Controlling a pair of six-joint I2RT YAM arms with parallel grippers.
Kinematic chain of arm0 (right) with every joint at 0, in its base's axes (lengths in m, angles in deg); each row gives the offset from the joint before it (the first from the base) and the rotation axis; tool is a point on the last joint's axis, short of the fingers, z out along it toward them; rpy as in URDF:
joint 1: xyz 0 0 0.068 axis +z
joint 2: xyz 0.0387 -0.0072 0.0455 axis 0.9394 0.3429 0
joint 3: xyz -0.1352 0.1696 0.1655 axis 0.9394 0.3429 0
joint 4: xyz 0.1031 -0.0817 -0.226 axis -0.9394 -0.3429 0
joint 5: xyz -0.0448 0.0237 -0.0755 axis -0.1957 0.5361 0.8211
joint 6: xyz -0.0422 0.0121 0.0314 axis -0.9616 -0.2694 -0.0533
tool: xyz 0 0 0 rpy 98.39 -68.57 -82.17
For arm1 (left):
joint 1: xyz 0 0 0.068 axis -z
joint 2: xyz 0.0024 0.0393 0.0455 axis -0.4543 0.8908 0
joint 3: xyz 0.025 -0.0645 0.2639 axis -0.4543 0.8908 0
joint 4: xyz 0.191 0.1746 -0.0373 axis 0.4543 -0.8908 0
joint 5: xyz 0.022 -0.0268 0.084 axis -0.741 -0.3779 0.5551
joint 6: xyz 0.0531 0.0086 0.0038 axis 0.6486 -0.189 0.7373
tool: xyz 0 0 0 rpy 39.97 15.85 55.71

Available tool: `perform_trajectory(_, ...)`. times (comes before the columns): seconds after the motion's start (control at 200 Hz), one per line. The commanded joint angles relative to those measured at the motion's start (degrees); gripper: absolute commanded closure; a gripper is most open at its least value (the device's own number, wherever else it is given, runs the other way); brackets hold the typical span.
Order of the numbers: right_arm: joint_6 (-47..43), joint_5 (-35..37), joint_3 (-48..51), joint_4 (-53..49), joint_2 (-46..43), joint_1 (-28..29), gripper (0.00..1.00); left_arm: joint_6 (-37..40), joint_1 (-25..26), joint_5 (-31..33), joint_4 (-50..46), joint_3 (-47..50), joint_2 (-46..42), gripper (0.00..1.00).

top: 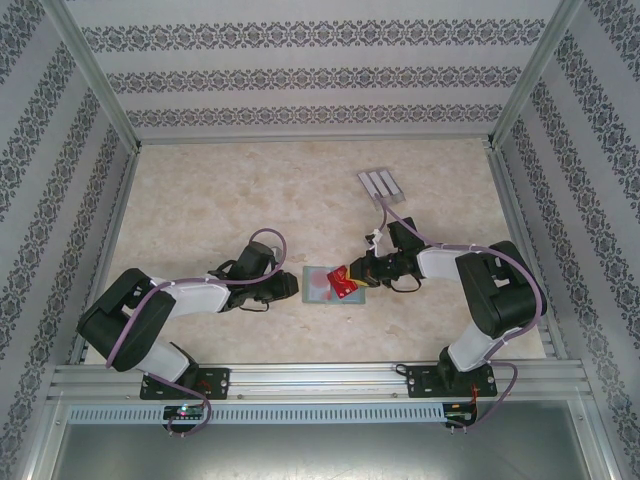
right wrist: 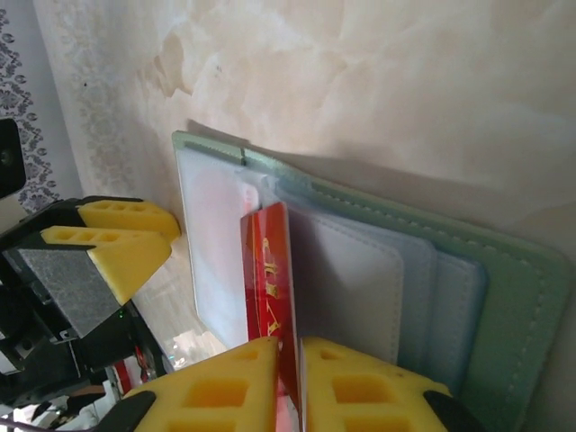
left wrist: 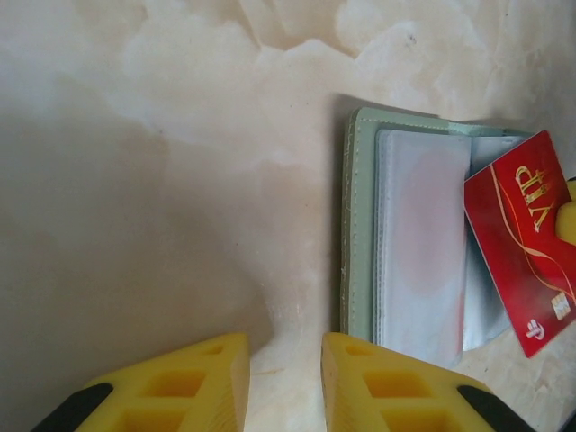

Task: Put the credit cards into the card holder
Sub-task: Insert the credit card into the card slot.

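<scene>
card holder [left wrist: 358, 225] open, grey-green | red card [left wrist: 517, 238]: gold VIP legible from left wrist | right gripper [right wrist: 288, 355] pinches it | left gripper [left wrist: 285, 360] parted, empty

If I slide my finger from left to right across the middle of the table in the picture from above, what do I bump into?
left gripper → card holder, lying open → red credit card → right gripper, pinching that card
</scene>
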State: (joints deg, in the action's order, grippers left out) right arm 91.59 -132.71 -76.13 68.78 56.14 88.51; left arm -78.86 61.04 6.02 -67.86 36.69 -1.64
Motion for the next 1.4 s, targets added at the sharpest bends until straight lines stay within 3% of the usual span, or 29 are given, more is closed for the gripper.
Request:
perform_trajectory(0.0, 3.5, 2.5, 0.7, 2.2, -0.1, 1.3, 0.81, 1.2, 1.5, -1.5, 0.5, 0.2, 4.8, 0.73)
perform_trajectory(0.3, 7.8, 8.0, 2.0, 4.8, -1.0, 3.6, 0.83, 1.7, 1.8, -0.9, -1.1, -0.8, 4.6, 0.75)
perform_trajectory(0.53, 10.3, 10.6, 3.5, 6.3, -2.3, 4.8, 0.95, 1.8, 1.8, -1.0, -1.3, -1.2, 5.0, 0.75)
perform_trajectory(0.694, 14.5, 12.7, 5.5, 10.1, -3.1, 6.5, 0.98, 1.5, 2.0, -2.0, 0.1, -0.9, 6.3, 0.75)
perform_trajectory(1.104, 19.2, 21.3, 6.6, 12.4, -6.4, 12.6, 0.96, 1.9, 2.2, -2.3, 0.5, -0.9, 6.3, 0.75)
perform_trajectory(1.399, 20.3, 24.9, 3.1, 13.0, -3.2, 17.7, 0.93, 1.9, 2.4, -3.4, 1.1, -1.3, 7.3, 0.75)
